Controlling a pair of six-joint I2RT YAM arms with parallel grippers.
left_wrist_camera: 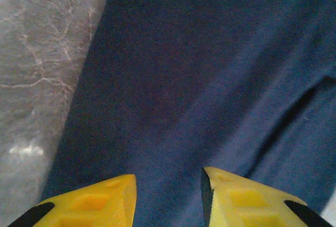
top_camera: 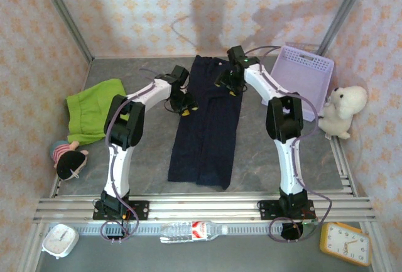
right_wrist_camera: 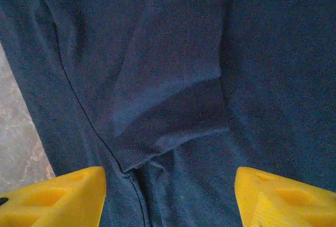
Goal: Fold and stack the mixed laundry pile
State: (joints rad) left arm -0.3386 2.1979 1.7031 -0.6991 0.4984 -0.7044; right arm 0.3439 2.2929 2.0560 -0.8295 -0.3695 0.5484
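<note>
Top external view gives you the navy garment [top_camera: 207,134] laid out long down the middle of the bench [top_camera: 144,159], waist end far from the arm bases and legs toward them. Your left fingers [top_camera: 187,108] hang over its left edge in the upper part. Your right fingers [top_camera: 233,90] sit over the right half of the cloth near the far end. The lime-green garment [top_camera: 91,108] lies rumpled well apart at the left side of the bench, not yet folded, with a doll [top_camera: 68,157] just beside its near edge.

Left wrist view shows the left fingers [left_wrist_camera: 89,203] apart with a modest gap and nothing between them. The navy garment [left_wrist_camera: 210,80] is below, and grey bench [left_wrist_camera: 37,80] shows past the cloth's left edge. Close here and you risk pinching a single layer, or scraping the bench and missing the hem.

Right wrist view shows the right fingers [right_wrist_camera: 58,195] wide apart and empty over the navy garment [right_wrist_camera: 157,54], where a turned-over flap and a seam make a ridge. Grabbing that ridge would likely lock the wrinkle into the fold. Your two sets of fingers are not level along the garment's length, so lifting together could skew the fold line. A fast carry could also drag the legs askew.
</note>
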